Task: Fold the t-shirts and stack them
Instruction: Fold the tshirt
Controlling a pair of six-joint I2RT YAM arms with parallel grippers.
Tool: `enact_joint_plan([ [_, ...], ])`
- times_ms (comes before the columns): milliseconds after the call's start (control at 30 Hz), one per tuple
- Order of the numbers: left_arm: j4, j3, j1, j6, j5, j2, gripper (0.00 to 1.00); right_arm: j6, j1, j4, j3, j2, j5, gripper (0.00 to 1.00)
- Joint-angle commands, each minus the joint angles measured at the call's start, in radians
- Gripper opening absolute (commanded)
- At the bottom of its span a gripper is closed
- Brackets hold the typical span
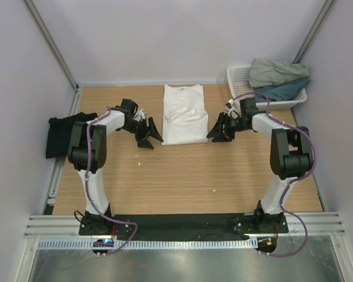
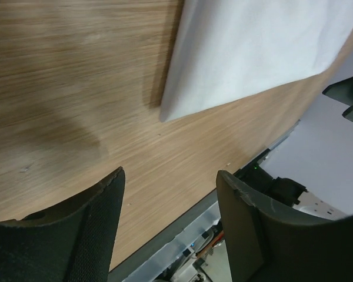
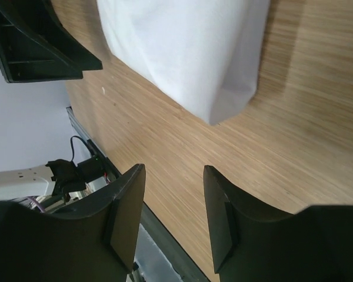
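While the small blue neck label [image 1: 180, 86] is showing at the collar of the plain white cloth t-shirt [image 1: 183, 117], its writing is staying too small to read. Four shirts are showing. The white one is lying folded into a long strip mid-back on the wood-grain worktop [image 1: 182, 176]. A black cloth t-shirt [image 1: 63, 134] is lying bunched at the left edge. A grey-green cloth t-shirt [image 1: 276, 70] and a teal cloth t-shirt [image 1: 288, 89] are sitting heaped in one white plastic lattice basket [image 1: 237, 75], back right. The left claw [image 1: 148, 134] and right claw [image 1: 222, 129] are flanking the white shirt, both gaping and gripping nothing. Pale walls are enclosing three sides.
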Motion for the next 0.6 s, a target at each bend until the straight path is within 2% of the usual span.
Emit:
enact_joint_plan([
  [0, 0.058, 0.052, 0.002, -0.054, 0.117, -0.001, 0.64, 0.028, 0.026, 0.073, 0.084, 0.016, -0.078, 0.50],
  [233, 0.135, 0.130, -0.003, -0.143, 0.192, 0.055, 0.61, 0.072, 0.073, 0.121, 0.144, 0.080, -0.123, 0.50],
  [400, 0.294, 0.213, -0.044, -0.251, 0.272, 0.141, 0.60, 0.060, 0.093, 0.136, 0.176, 0.140, -0.125, 0.50],
  [467, 0.391, 0.248, -0.063, -0.317, 0.295, 0.182, 0.59, 0.020, 0.093, 0.104, 0.228, 0.166, -0.115, 0.50],
  [567, 0.454, 0.335, -0.110, -0.357, 0.319, 0.258, 0.60, -0.062, 0.078, 0.027, 0.298, 0.178, -0.098, 0.50],
])
